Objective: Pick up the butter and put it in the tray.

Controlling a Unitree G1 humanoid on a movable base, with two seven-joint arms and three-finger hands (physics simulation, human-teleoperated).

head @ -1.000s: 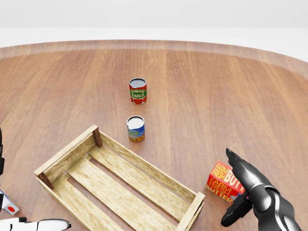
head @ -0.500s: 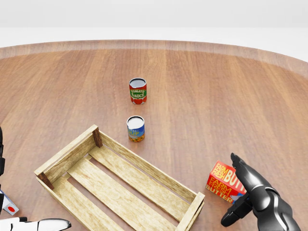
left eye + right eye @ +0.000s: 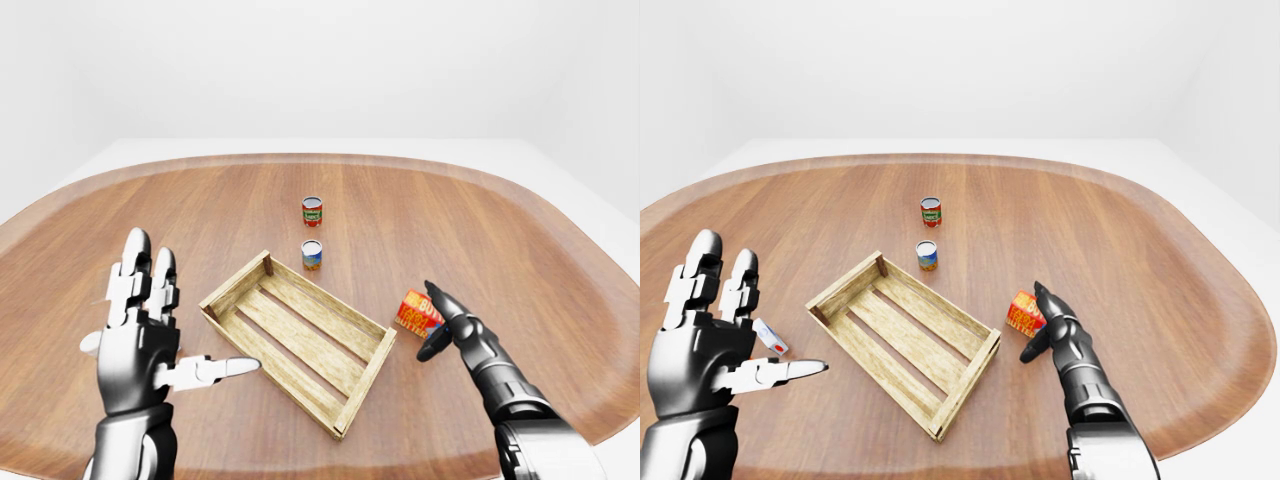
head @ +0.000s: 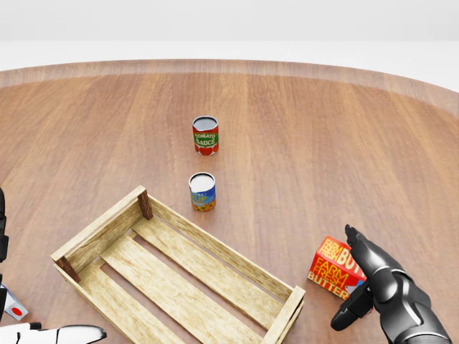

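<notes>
**Right hand at the butter, grasp not yet made**

Over the last second the right hand (image 4: 362, 276) had stayed at about the same height in the head view, and the butter (image 4: 334, 267) had tilted and shifted slightly beside it. The butter sat on the desk (image 4: 323, 129), just beside the tray's (image 4: 100, 229) right-hand corner, outside it. The hand was unclenched, its fingers (image 4: 366, 251) lying against the box's right side and the thumb hanging below, not closed round it.

The butter looked like a small, light, stiff carton with smooth printed faces, likely to slide when nudged; pinching two opposite flat sides seemed the safest hold.

The tray's near wall would have to be cleared on the way in. Two cans (image 4: 202, 191) (image 4: 205, 135) stood well apart, above the tray. The left hand (image 3: 140, 335) hung spread and empty, well apart.
</notes>
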